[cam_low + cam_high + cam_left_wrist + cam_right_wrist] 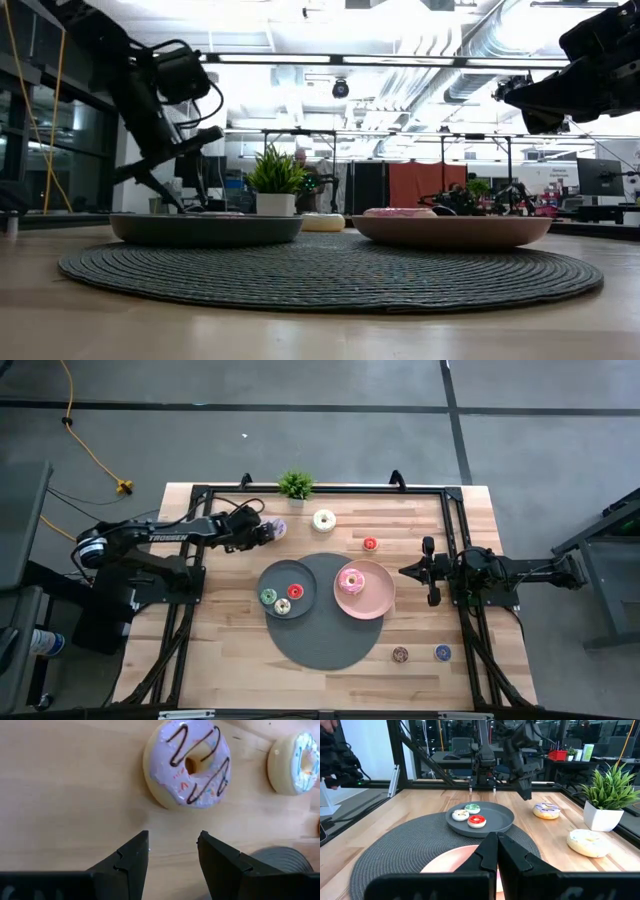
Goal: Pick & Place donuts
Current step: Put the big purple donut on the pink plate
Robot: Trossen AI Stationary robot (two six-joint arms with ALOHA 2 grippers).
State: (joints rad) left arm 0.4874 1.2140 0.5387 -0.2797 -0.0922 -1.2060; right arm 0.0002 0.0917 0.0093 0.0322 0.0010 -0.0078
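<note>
Left pincer (172, 852), open and empty, poised near the purple-iced donut (189, 762) on the tabletop (65, 785); right pincer (497, 851) closed; "TROSSEN" legible on the left arm.

Overhead looks down; low cam level; both share mat (325, 635).

The light wooden plank surface (230, 660) carries a round dark grey woven mat (325, 640) at its centre. Directly on the wood lie a purple-iced donut (277, 528), a white-iced donut (324, 520), a tiny red donut (370, 544), a tiny brown donut (400, 654) and a tiny blue donut (442, 652). A small green potted plant (296, 485) stands at the far edge.
</note>
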